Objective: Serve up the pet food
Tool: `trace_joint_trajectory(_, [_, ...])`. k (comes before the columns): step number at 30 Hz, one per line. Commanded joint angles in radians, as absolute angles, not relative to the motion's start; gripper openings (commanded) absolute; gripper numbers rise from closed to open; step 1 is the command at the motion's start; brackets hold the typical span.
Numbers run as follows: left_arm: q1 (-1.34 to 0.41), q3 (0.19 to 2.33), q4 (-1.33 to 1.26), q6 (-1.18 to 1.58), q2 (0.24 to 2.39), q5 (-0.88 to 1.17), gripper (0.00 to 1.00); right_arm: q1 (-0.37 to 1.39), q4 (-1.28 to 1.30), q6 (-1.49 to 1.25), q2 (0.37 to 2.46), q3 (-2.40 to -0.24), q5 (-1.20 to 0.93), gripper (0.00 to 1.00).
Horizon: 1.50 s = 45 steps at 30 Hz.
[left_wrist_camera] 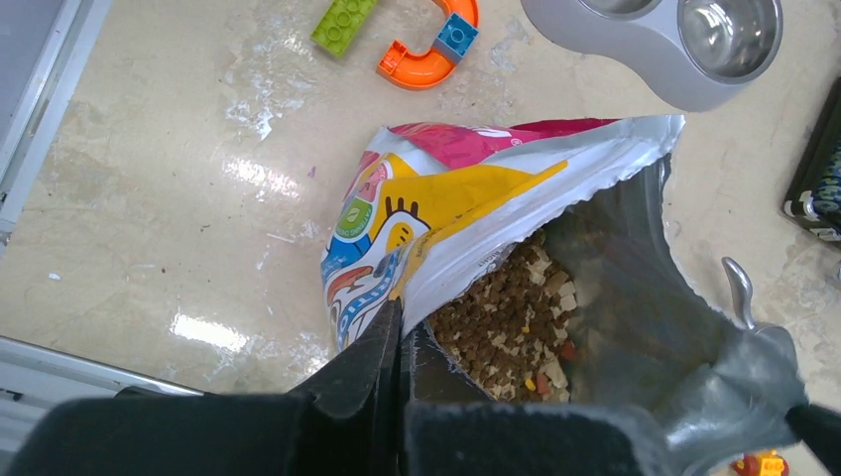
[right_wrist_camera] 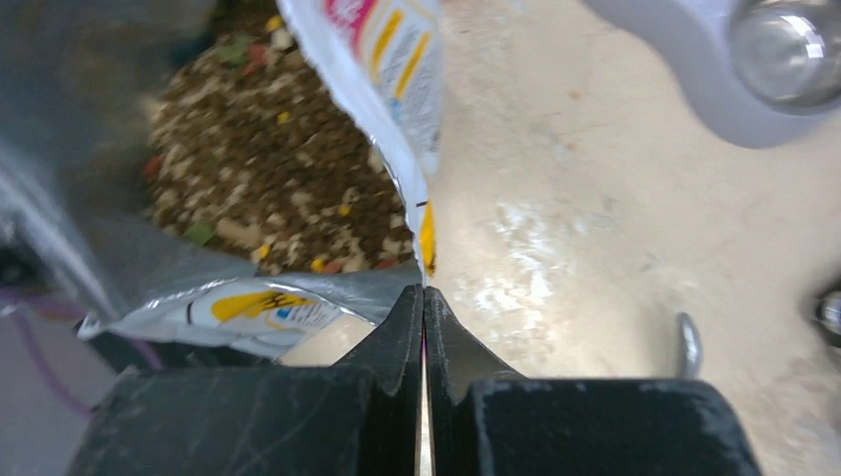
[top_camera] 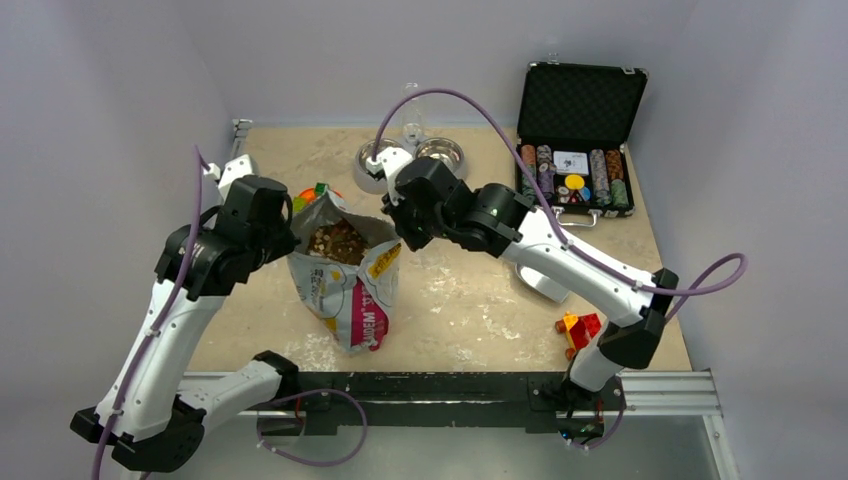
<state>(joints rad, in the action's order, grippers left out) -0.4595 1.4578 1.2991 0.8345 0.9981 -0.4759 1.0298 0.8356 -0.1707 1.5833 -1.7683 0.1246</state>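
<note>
The printed foil bag (top_camera: 350, 290) stands open on the left part of the table, with brown and tan pet food (top_camera: 338, 242) showing inside. My left gripper (top_camera: 290, 237) is shut on the bag's left rim. In the left wrist view, the left gripper (left_wrist_camera: 405, 332) pinches the rim beside the pet food (left_wrist_camera: 506, 317). My right gripper (top_camera: 398, 232) is shut on the bag's right rim. In the right wrist view, the right gripper (right_wrist_camera: 423, 293) pinches the rim of the bag (right_wrist_camera: 382, 69) next to the pet food (right_wrist_camera: 268, 169). A grey double bowl (top_camera: 420, 158) stands behind the bag.
An open black case of poker chips (top_camera: 575, 150) stands at the back right. Toy bricks (top_camera: 578, 328) lie at the front right. Orange and green toy pieces (left_wrist_camera: 417, 40) lie behind the bag at left. A clear glass (top_camera: 412, 118) stands behind the bowl.
</note>
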Motion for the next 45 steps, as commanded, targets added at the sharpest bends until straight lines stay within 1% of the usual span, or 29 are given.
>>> trace_joint_trajectory(1, [-0.449,1.551,1.261,0.783,0.954,-0.563,0.0,1.015,1.039,-0.155,1.604,-1.937,0.532,0.0])
trace_joint_trajectory(4, [-0.449,1.535,1.213,0.795,0.927,-0.486,0.0,1.015,0.969,-0.182,1.51,-1.867,0.341,0.0])
trace_joint_trajectory(7, [-0.449,1.524,1.202,0.826,0.921,-0.425,0.0,1.014,0.946,-0.228,1.507,-1.878,0.128,0.1])
trace_joint_trajectory(9, [-0.449,1.525,1.217,0.842,0.92,-0.418,0.0,0.996,0.947,-0.295,1.51,-1.905,0.075,0.26])
trace_joint_trajectory(11, [-0.449,1.523,1.227,0.85,0.914,-0.415,0.0,0.936,0.932,-0.368,1.482,-1.913,0.028,0.39])
trace_joint_trajectory(12, [-0.449,1.52,1.229,0.854,0.912,-0.412,0.0,0.887,0.9,-0.417,1.451,-1.879,0.028,0.5])
trace_joint_trajectory(15, [-0.449,1.503,1.232,0.872,0.895,-0.396,0.0,0.762,0.751,-0.533,1.293,-1.664,0.086,0.75])
trace_joint_trajectory(16, [-0.449,1.5,1.232,0.878,0.891,-0.389,0.0,0.705,0.72,-0.598,1.25,-1.587,0.108,0.81])
trace_joint_trajectory(17, [-0.449,1.498,1.233,0.883,0.887,-0.383,0.0,0.641,0.7,-0.677,1.216,-1.509,0.104,0.84])
trace_joint_trajectory(18, [-0.449,1.497,1.233,0.885,0.886,-0.38,0.0,0.568,0.687,-0.753,1.191,-1.437,0.061,0.86])
trace_joint_trajectory(21, [-0.449,1.493,1.233,0.894,0.883,-0.367,0.0,0.33,0.613,-1.01,1.156,-1.182,-0.174,0.87])
trace_joint_trajectory(22, [-0.449,1.491,1.234,0.896,0.883,-0.36,0.0,0.276,0.562,-1.076,1.155,-1.097,-0.235,0.87])
trace_joint_trajectory(23, [-0.449,1.486,1.235,0.898,0.885,-0.35,0.0,0.247,0.512,-1.116,1.155,-1.035,-0.241,0.89])
trace_joint_trajectory(24, [-0.449,1.482,1.233,0.901,0.885,-0.34,0.0,0.241,0.488,-1.15,1.159,-0.997,-0.199,0.9])
trace_joint_trajectory(25, [-0.449,1.478,1.23,0.904,0.885,-0.33,0.0,0.237,0.481,-1.188,1.173,-0.972,-0.152,0.91])
trace_joint_trajectory(27, [-0.449,1.472,1.228,0.909,0.887,-0.311,0.0,0.213,0.483,-1.282,1.221,-0.943,-0.131,0.92])
trace_joint_trajectory(29, [-0.449,1.473,1.224,0.91,0.891,-0.294,0.0,0.204,0.545,-1.356,1.3,-0.969,-0.107,0.93])
trace_joint_trajectory(33, [-0.449,1.475,1.217,0.908,0.896,-0.277,0.0,0.204,0.784,-1.402,1.524,-1.136,-0.057,0.92])
trace_joint_trajectory(35, [-0.449,1.482,1.216,0.908,0.901,-0.266,0.0,0.203,0.81,-1.429,1.599,-1.179,-0.047,0.92])
trace_joint_trajectory(37, [-0.449,1.489,1.213,0.904,0.906,-0.257,0.0,0.202,0.806,-1.456,1.621,-1.184,-0.026,0.92])
trace_joint_trajectory(42, [-0.449,1.496,1.216,0.897,0.91,-0.252,0.0,0.202,0.845,-1.525,1.674,-1.207,-0.053,0.91])
trace_joint_trajectory(45, [-0.449,1.496,1.214,0.896,0.912,-0.246,0.0,0.202,0.826,-1.538,1.671,-1.206,-0.024,0.89])
